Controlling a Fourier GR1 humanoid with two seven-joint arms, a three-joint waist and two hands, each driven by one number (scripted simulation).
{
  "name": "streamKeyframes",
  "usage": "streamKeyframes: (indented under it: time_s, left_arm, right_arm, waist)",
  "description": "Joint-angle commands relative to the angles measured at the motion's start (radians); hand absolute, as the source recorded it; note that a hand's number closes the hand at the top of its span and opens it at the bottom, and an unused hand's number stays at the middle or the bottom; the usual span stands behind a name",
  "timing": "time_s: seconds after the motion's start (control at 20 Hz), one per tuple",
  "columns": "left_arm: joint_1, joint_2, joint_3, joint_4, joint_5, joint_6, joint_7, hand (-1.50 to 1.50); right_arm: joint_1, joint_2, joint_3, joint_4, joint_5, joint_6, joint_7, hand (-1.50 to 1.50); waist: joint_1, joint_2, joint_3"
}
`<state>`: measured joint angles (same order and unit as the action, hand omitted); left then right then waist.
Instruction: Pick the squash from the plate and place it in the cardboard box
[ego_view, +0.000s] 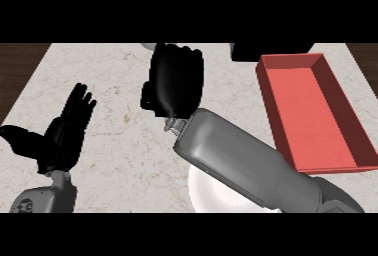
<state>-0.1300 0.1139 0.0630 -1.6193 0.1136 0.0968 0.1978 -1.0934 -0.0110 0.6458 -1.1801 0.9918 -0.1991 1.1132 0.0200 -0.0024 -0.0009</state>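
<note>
My right hand (176, 80) hangs over the counter at the top middle, its back toward me, left of the box. Whatever lies under its palm is hidden. No squash shows anywhere in the view. The white plate (210, 195) lies at the lower middle, mostly covered by my right forearm (244, 162); its visible part is bare. The open box (314, 107), red inside, lies lengthwise at the right with nothing visible in it. My left hand (63, 132) rests open at the left edge, fingers up.
The marble counter (111, 75) stretches between dark wood strips at both sides. A dark object (269, 51) sits at the back, just beyond the box. A small pale thing (149, 46) peeks out at the top edge by my right hand.
</note>
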Motion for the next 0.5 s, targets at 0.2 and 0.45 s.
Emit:
streamKeyframes:
  time_s: [0.2,0.45]
  left_arm:
    - [-0.001,0.029,0.032,-0.029,0.020,-0.009,0.031,0.00]
    - [0.026,0.012,0.018,-0.030,0.015,-0.009,0.025,0.00]
  right_arm:
    - [0.017,-0.049,-0.193,-0.013,0.065,0.007,0.101,1.50]
    - [0.063,-0.086,-0.275,-0.042,0.081,0.048,0.065,1.50]
  waist:
    - [-0.024,-0.002,0.001]
    - [-0.023,-0.002,0.001]
